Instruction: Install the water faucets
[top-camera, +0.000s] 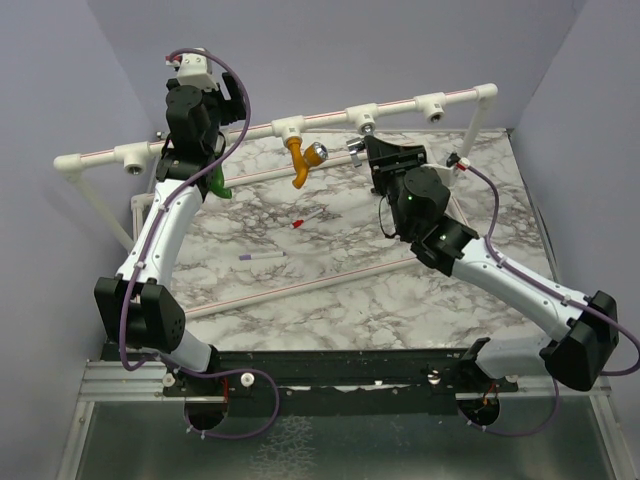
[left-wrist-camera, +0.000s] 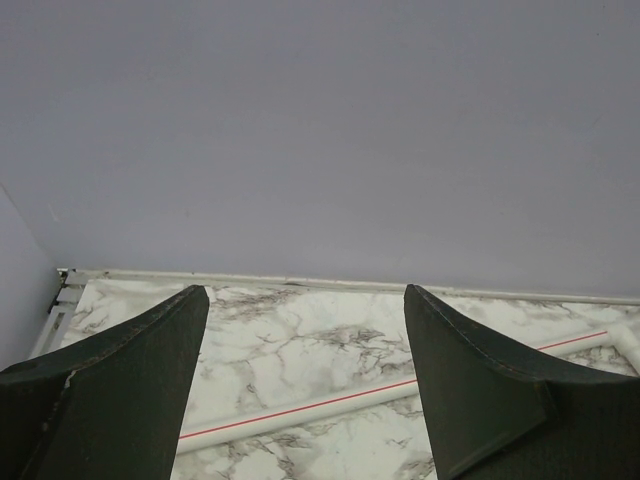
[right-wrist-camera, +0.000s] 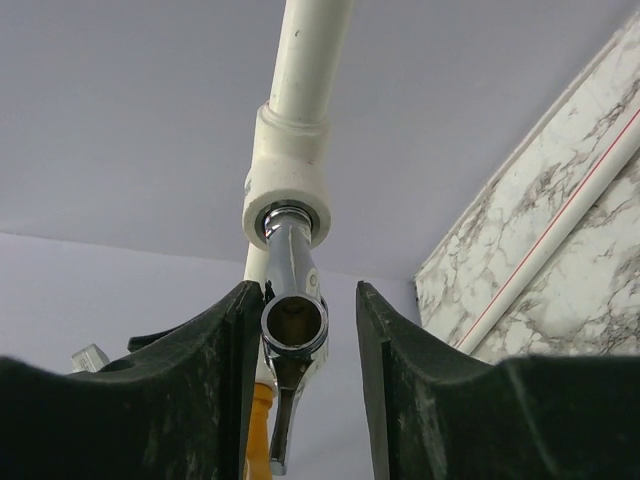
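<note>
The glossy grey faucet sits with its round end in a white tee, the right gripper loosely straddling it with matte black fingers, a gap on one side (only the wrist view shows this). The left gripper is spread wide and empty, with free room over the veined marble table. From above, the orange faucet hangs from the pipe, and the curved green faucet shows beside the left arm.

My bench top is white marble w/ grey veins. White pipe rail runs across upper frame, tee joints along it. Red-tipped stick sits approx center; purple-tipped stick lower left of it, apart. Thin red-striped pipe lies diagonally below both.
</note>
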